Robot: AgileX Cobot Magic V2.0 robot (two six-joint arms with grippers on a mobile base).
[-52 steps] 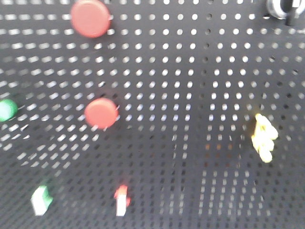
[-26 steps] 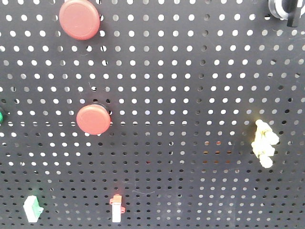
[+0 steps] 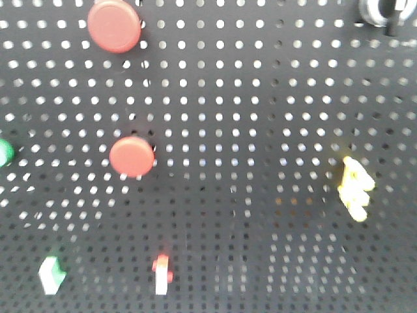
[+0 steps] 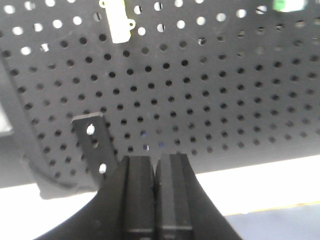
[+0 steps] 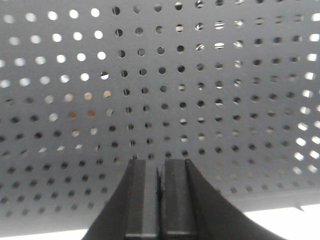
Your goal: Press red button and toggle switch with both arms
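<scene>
On the black pegboard (image 3: pixel 260 130) in the front view there are two red buttons, one at the top left (image 3: pixel 114 25) and one at mid-left (image 3: pixel 131 156). Low on the board sit a red-and-white switch (image 3: pixel 161 274) and a green-and-white switch (image 3: pixel 51 274). I cannot tell which one is the toggle switch. Neither gripper shows in the front view. My left gripper (image 4: pixel 155 160) is shut with nothing in it, pointing at the board's lower part below a white switch body (image 4: pixel 120 24). The empty right gripper (image 5: pixel 160 162) is also shut and faces bare pegboard (image 5: pixel 200 75).
A green button (image 3: pixel 4 152) sits at the left edge, a yellow fitting (image 3: pixel 355 189) at the right, and a silver part (image 3: pixel 381 10) at the top right. A black perforated bracket (image 4: pixel 92 145) hangs just left of my left gripper. The board's lower edge (image 4: pixel 260 165) is close by.
The front view shakes: blurred, then sharp, now blurred again. The board's parts have shifted a little within it. No button or switch has visibly changed.
</scene>
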